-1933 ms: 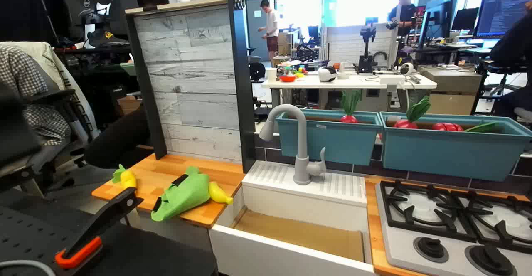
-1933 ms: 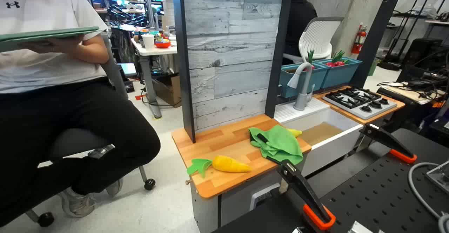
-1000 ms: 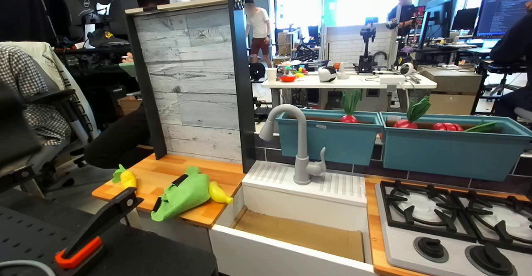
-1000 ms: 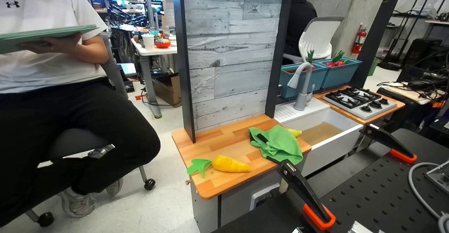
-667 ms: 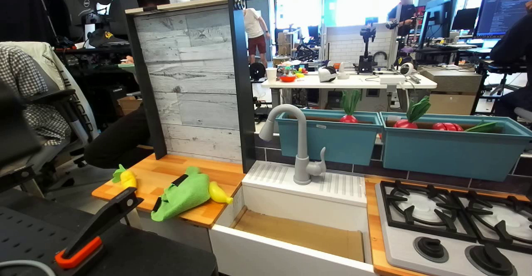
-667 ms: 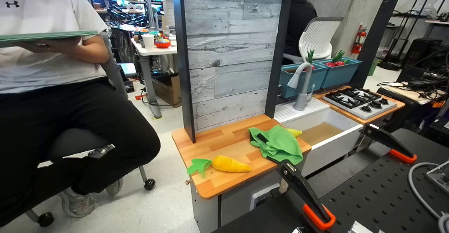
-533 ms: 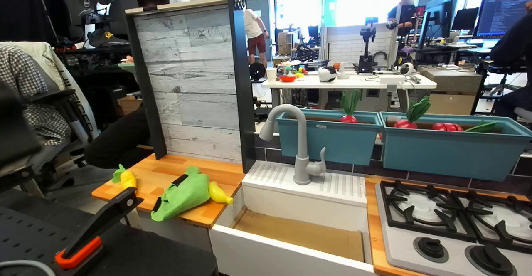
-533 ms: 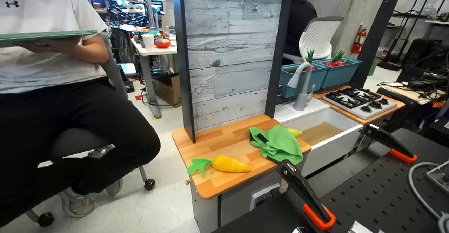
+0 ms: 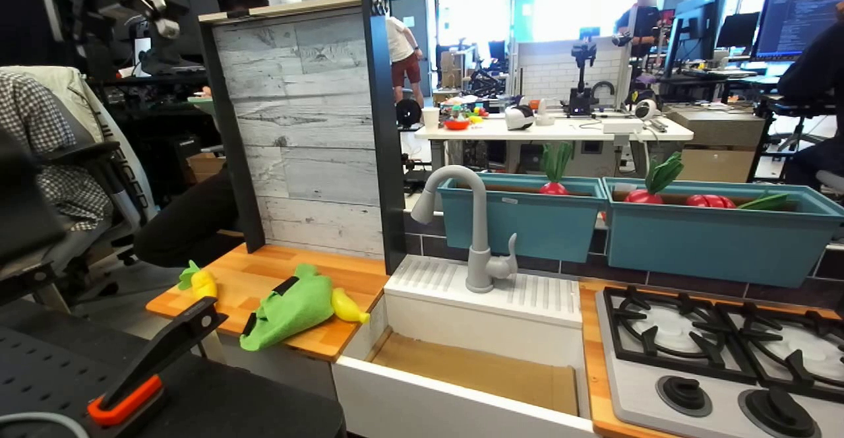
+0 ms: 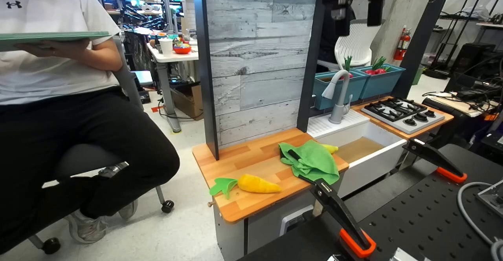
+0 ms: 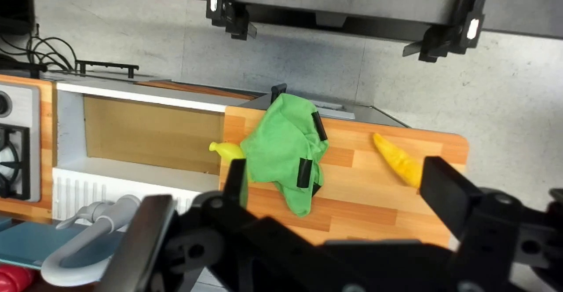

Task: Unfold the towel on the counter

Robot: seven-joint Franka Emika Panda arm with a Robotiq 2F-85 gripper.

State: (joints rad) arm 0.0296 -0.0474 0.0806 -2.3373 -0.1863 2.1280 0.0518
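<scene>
A green towel (image 11: pixel 281 144) with black strips lies crumpled and folded on the wooden counter (image 11: pixel 347 204), near the sink end. It also shows in both exterior views (image 9: pixel 295 311) (image 10: pixel 312 162), its front part reaching the counter's front edge. A yellow banana-like toy (image 11: pixel 227 150) lies partly under or against it. The towel's inner folds are hidden. My gripper (image 11: pixel 335 164) is open, with nothing between its fingers. It hangs high above the counter, apart from the towel, and shows at the top of an exterior view (image 10: pixel 358 23).
A yellow carrot-like toy (image 10: pixel 257 184) with green leaves lies at the counter's outer end. A white sink (image 9: pixel 461 402) with a grey faucet (image 9: pixel 480 227) adjoins the counter. A tall wood-look panel (image 9: pixel 306 134) stands behind. A black clamp (image 10: pixel 338 210) stands near the front edge.
My gripper has come into view at the top of both exterior views, where it was absent before. The towel and the toys have not moved.
</scene>
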